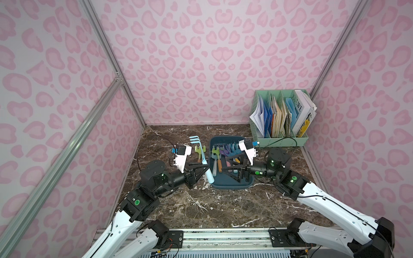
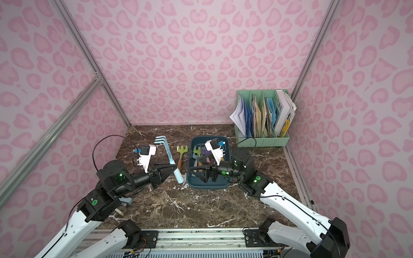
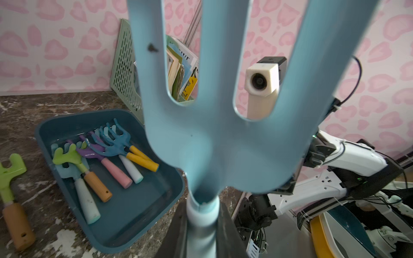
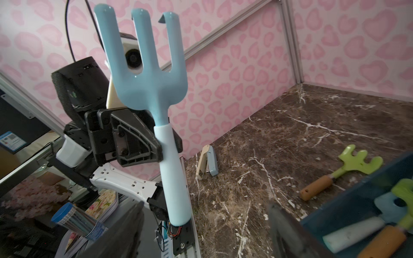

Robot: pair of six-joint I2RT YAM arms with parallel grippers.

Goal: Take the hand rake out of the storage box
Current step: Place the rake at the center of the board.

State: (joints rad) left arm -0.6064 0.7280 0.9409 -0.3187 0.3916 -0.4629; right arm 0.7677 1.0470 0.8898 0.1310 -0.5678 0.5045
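Note:
The light blue hand rake (image 1: 202, 154) (image 2: 168, 154) is out of the storage box (image 1: 223, 186) (image 2: 207, 187), just left of its rim. My left gripper (image 1: 204, 166) (image 2: 173, 168) (image 3: 202, 234) is shut on its pale handle, and the three-pronged head (image 3: 223, 145) fills the left wrist view. The right wrist view shows the rake (image 4: 172, 156) clamped between the left fingers (image 4: 138, 143). My right gripper (image 1: 225, 166) (image 2: 194, 166) (image 4: 204, 214) hangs open over the box's near half, holding nothing. Several coloured rakes (image 3: 107, 156) lie in the teal box (image 3: 134, 212).
A green rake with a brown handle (image 1: 198, 154) (image 2: 180, 156) (image 4: 339, 172) lies on the marble table between the held rake and the box. A mint-green file rack (image 1: 279, 140) (image 2: 261, 141) stands at the back right. A small stapler (image 4: 209, 163) lies by the left wall.

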